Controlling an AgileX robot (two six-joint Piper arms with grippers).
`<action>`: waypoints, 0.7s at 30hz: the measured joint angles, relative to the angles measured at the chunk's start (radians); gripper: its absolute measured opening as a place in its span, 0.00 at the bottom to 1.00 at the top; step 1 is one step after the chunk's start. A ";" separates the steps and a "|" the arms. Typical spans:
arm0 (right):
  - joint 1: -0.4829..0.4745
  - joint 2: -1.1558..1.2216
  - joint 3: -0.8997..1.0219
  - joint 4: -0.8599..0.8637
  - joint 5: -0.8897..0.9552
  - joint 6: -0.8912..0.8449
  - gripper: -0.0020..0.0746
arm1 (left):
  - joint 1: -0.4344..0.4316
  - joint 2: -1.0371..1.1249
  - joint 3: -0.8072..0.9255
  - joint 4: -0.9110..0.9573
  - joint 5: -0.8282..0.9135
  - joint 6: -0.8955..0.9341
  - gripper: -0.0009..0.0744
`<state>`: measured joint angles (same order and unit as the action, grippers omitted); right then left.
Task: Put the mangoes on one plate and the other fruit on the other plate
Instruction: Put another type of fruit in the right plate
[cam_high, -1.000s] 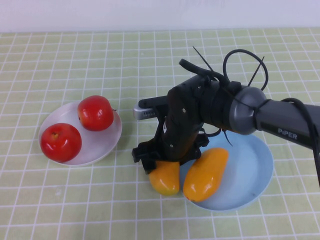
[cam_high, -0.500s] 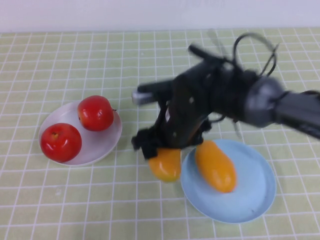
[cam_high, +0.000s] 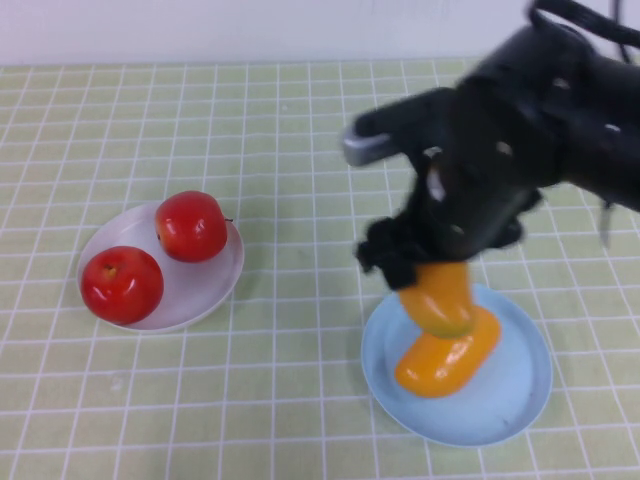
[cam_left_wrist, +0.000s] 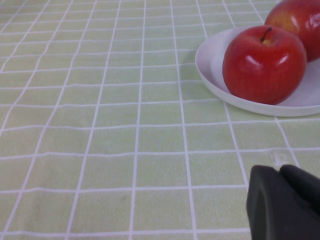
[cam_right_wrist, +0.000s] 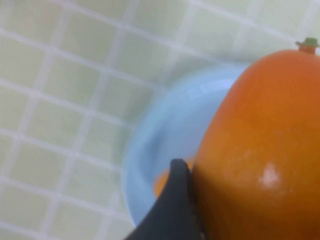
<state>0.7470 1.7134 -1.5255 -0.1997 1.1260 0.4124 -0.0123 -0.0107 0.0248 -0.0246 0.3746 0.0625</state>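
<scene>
The right gripper (cam_high: 432, 285) hangs over the far left part of the blue plate (cam_high: 518, 395), its fingers spread wide around a mango (cam_high: 440, 297) that it grips from above. That mango hangs tilted, its lower end over a second mango (cam_high: 447, 358), which lies inside the blue plate; the two overlap in the high view, and whether they touch I cannot tell. In the right wrist view the held mango (cam_right_wrist: 260, 150) fills the lower right part of the picture, a small green stem nub at its far end, with one dark finger (cam_right_wrist: 172, 205) pressed against its side, the pale blue plate (cam_right_wrist: 170, 130) beneath it and a sliver of the other mango (cam_right_wrist: 162, 182) showing past the finger. Well apart on the left side of the green checked tablecloth (cam_high: 280, 130) sits the white plate (cam_high: 205, 285), holding two red apples (cam_high: 122, 284) side by side, one nearer (cam_left_wrist: 263, 64) and one farther back (cam_high: 191, 226). The left gripper (cam_left_wrist: 282, 202) is out of the high view; its own wrist view shows its dark fingertips pressed together with nothing between them, well above the table, short of the white plate and its apples.
</scene>
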 joint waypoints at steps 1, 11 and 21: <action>0.000 -0.022 0.031 -0.007 0.002 0.000 0.76 | 0.000 0.000 0.000 0.000 0.000 0.000 0.01; -0.069 -0.174 0.336 0.016 -0.064 0.084 0.76 | 0.000 0.000 0.000 0.000 0.000 0.000 0.01; -0.171 -0.101 0.374 0.062 -0.126 0.128 0.76 | 0.000 0.000 0.000 0.000 0.000 0.000 0.01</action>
<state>0.5762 1.6119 -1.1513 -0.1377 1.0003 0.5404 -0.0123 -0.0107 0.0248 -0.0246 0.3746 0.0625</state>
